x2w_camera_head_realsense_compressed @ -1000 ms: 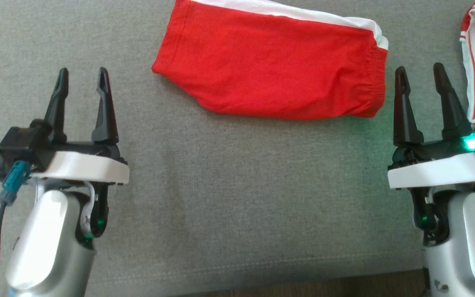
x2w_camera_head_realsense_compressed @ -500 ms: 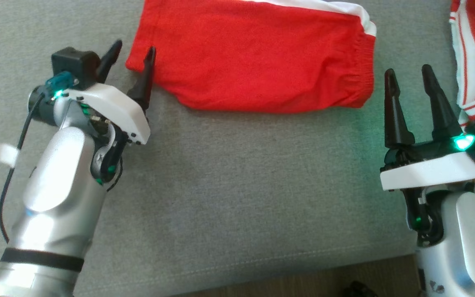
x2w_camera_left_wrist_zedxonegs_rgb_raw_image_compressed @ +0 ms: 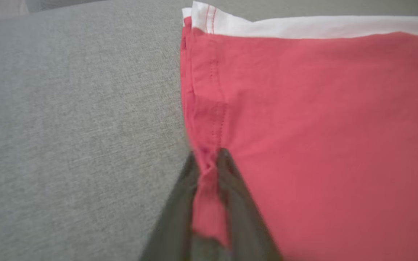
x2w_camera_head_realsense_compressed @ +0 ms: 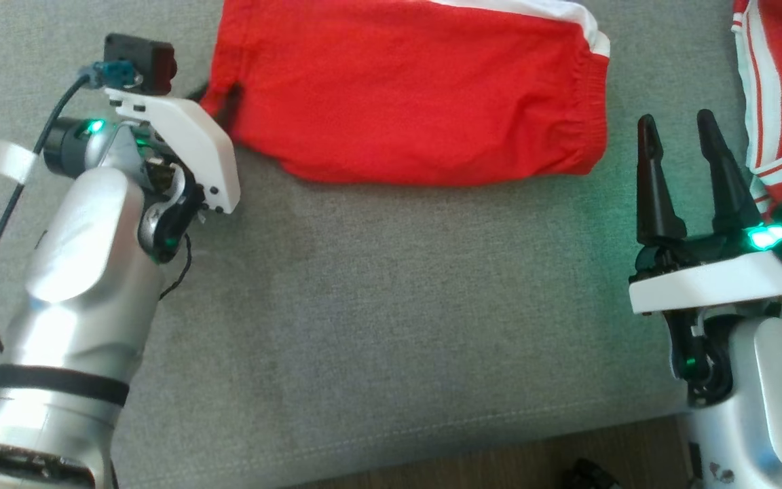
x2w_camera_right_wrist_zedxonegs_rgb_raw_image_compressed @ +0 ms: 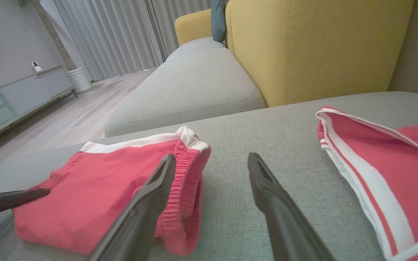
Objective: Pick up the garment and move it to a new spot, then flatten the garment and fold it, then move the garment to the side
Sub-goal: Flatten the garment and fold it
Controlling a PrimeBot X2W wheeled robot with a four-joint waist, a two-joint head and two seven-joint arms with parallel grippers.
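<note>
The main risk is the thin hold. The left gripper [x2w_camera_left_wrist_zedxonegs_rgb_raw_image_compressed: 209, 163] has its jaws nearly together on a small pinch of the stitched hem [x2w_camera_left_wrist_zedxonegs_rgb_raw_image_compressed: 214, 90], at the near left corner of the red cotton shorts [x2w_camera_head_realsense_compressed: 418, 88]. In the left wrist view cloth is bunched between the two dark fingers, but I cannot tell how many layers are inside. If only the top layer is caught, a lift would open the garment. The lower layer would then drag over the grey sofa cushion [x2w_camera_head_realsense_compressed: 391, 305], and the shorts would arrive crumpled. The pinch is also close to the edge, so the cloth could slip out.

The right gripper [x2w_camera_head_realsense_compressed: 676, 121] hovers with its jaws wide open and holds nothing, just beside the gathered elastic waistband [x2w_camera_head_realsense_compressed: 591, 102]. Carried by one corner only, the shorts would hang and twist. A second red garment with white stripes [x2w_camera_head_realsense_compressed: 781, 102] lies near this gripper, apart from the shorts, and a careless reach could catch it instead.

The shorts lie on the cushion in front of the robot, toward its far side, between the two grippers. They look folded in half and mostly flat, with a white side stripe [x2w_camera_head_realsense_compressed: 581, 17] along the far edge and soft wrinkles near the waistband. The fabric seems light and limp.
</note>
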